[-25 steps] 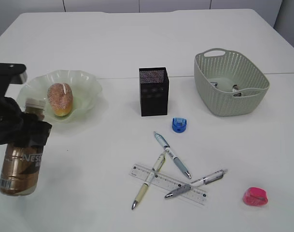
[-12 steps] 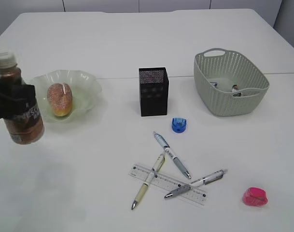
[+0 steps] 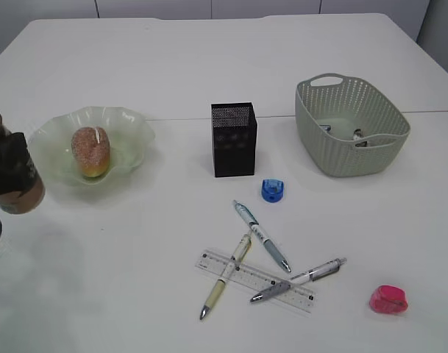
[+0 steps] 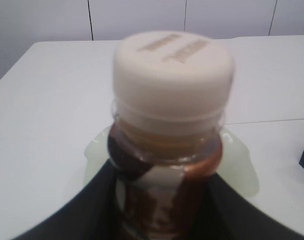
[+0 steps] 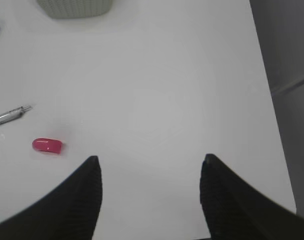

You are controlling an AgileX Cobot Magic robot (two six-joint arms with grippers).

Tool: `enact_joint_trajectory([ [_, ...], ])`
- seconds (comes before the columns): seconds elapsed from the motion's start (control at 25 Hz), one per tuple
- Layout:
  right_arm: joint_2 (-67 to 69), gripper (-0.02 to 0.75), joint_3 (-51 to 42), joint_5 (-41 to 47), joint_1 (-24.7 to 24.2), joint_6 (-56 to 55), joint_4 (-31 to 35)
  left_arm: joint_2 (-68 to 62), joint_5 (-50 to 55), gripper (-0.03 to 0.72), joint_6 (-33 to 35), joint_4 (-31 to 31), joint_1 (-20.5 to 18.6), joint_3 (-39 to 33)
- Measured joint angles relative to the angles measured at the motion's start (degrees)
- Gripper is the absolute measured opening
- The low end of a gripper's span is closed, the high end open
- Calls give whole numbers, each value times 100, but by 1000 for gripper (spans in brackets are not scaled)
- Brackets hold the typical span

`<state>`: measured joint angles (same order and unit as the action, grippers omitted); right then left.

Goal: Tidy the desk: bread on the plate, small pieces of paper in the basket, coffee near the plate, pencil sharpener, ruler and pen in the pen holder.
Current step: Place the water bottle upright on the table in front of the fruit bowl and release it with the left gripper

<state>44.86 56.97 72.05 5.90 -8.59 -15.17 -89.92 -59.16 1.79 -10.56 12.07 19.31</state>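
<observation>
1. Coffee bottle point(image 4: 169, 150), blurred in the left wrist view, sits clamped between our left gripper's point(image 4: 161, 200) dark fingers point(image 4: 87, 210); we cannot see its base.
2. Plate point(image 4: 239, 170) lies just behind those fingers.
3. Our right gripper's point(image 5: 151, 200) fingers point(image 5: 77, 200) stand apart, empty, with the pink sharpener point(image 5: 47, 145) left of them.

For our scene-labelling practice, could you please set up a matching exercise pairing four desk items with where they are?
Things:
1. bread
2. coffee bottle
3. pink pencil sharpener
4. blue pencil sharpener

Places:
A. in front of the pen holder, slightly to its right
B. held in the left gripper, beside the plate
C. on the plate
D. alone near the table's front right corner

Pairs: 1-C, 2-B, 3-D, 4-A
</observation>
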Motion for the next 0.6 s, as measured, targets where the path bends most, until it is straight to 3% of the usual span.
enact_joint_trajectory([
  [0.28,0,486,0,0,0,10,-88,-1075,-295,302,13,-11,0,96],
  [0.6,0,486,0,0,0,10,-119,-1232,-360,307,13,-11,0,395],
])
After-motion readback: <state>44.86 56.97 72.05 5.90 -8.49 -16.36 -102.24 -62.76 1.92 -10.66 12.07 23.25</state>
